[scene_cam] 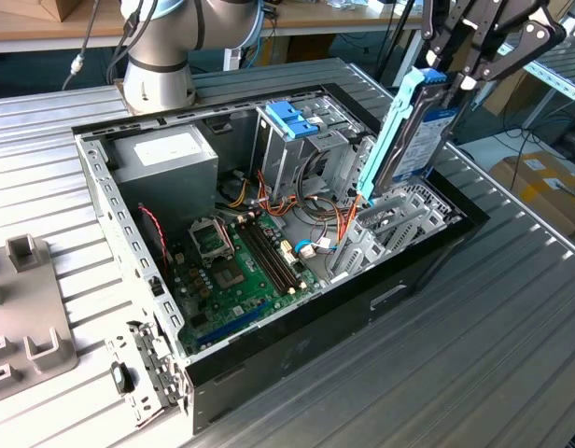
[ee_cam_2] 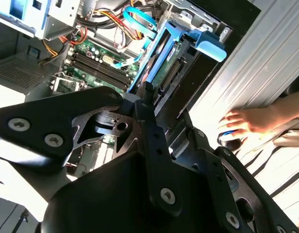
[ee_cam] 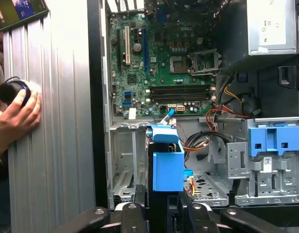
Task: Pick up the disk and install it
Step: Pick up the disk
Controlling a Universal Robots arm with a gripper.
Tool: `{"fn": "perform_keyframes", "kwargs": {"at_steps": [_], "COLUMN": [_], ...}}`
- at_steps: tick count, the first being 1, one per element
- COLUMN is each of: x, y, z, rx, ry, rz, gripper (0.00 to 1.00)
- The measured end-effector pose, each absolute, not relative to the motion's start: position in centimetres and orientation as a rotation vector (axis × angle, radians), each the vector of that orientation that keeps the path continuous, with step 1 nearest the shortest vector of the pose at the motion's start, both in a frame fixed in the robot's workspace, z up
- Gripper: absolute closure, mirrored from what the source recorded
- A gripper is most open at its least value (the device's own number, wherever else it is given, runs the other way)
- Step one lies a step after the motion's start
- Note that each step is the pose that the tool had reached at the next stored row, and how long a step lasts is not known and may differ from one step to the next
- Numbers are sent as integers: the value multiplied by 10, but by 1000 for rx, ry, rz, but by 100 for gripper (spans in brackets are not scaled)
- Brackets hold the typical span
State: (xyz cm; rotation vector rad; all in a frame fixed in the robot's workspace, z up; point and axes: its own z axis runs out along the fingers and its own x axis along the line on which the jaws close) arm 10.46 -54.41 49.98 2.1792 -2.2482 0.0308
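Nearest, outside the computer case [scene_cam: 297,350] on the exterior view's left, a grey fixture [scene_cam: 31,317] lies on the ribbed metal table [scene_cam: 474,355]. The case itself lies on its side with the panel off. Just inside its near wall the green motherboard [scene_cam: 233,266] lies flat on the floor of the case.

Further along, at the case's end on the exterior view's right, the gripper [scene_cam: 450,80] is clamped on the top end of the disk [scene_cam: 411,131]. It holds the disk steeply tilted, close to upright, with the light-blue carrier edge facing the middle of the case. The disk's lower end has dipped below the case's rim, above a grey metal bay [scene_cam: 385,233] in that corner. I cannot tell whether it touches the bay. Orange and blue cables [scene_cam: 336,224] run along the case floor just beside it.

In the first wrist view a person's hand [ee_cam: 13,119] rests on the table outside the case wall nearest the disk, curled over a small black round object [ee_cam: 11,92].

Deeper in the case stands the grey drive cage [scene_cam: 306,154] with its blue latch [scene_cam: 292,118] on top, apart from the disk. The silver power supply [scene_cam: 166,157] sits in the case's far corner on the exterior view's left. Beyond the case's far wall stands the arm's base [scene_cam: 161,61].
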Motion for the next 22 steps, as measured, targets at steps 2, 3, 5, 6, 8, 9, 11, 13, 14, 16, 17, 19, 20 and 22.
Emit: {"fn": "perform_keyframes", "kwargs": {"at_steps": [2,3,5,6,8,9,11,13,14,16,17,19,20,22], "x": [105,105,105,105,105,105,105,105,105,105,105,105,105,105], "y": [-546,-546,-546,-547,-547,-547,-547,-547,-547,-548,-548,-548,-549,-550], "z": [500,500,500,500,500,500,500,500,500,499,499,495,493,488], "rx": [2179,2179,2179,2179,2179,2179,2179,2179,2179,2179,2179,2179,2179,2179], "ry": [-2248,-2248,-2248,-2248,-2248,-2248,-2248,-2248,-2248,-2248,-2248,-2248,-2248,-2248], "rz": [31,31,31,31,31,31,31,31,31,31,31,31,31,31], "gripper": [65,65,65,65,65,65,65,65,65,65,65,65,65,65]}}
